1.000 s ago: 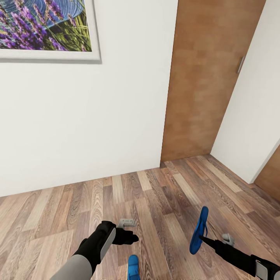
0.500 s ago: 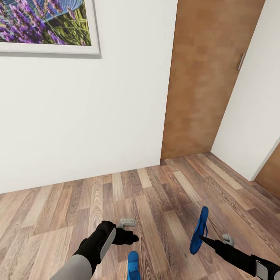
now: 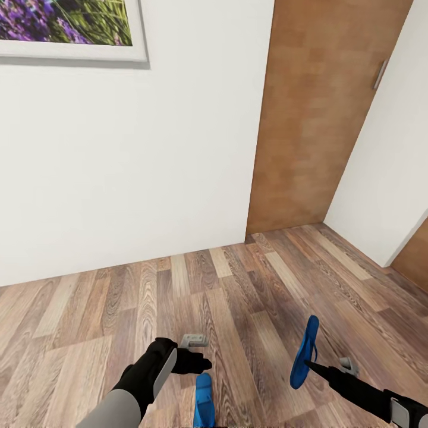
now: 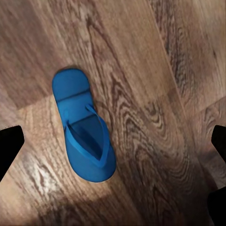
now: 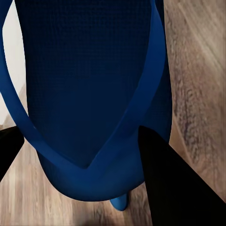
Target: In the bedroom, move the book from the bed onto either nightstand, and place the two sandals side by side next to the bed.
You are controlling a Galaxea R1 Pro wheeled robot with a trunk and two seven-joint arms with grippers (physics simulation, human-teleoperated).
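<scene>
- Right gripper, lower right of the head view, pinches a thin bright blue flip-flop sandal by its strap; the sole hangs near-vertical, clear of the light wood-plank floor.
- Right wrist view: black fingers sit on either side of the strap junction, with the held sandal's sole across most of the frame.
- Left gripper, bottom centre of the head view, is spread with nothing in it; in the left wrist view its black fingertips stand wide apart at the frame edges.
- Second blue flip-flop sandal lies flat on the floor, strap up, between those fingertips and below them. In the head view it sits at the bottom edge, just under the left gripper.
- Risk: the strap grip looks thin. The sandal could swing or slip out if the base turns fast.
- Risk: the left jaws span the sandal widthwise. On descent, the tips could push the sole flat and skid off instead of catching the strap.
- Ahead are a white wall, a framed lavender picture at upper left and a brown wooden door at upper right. My read is that a turn is needed before placing.
</scene>
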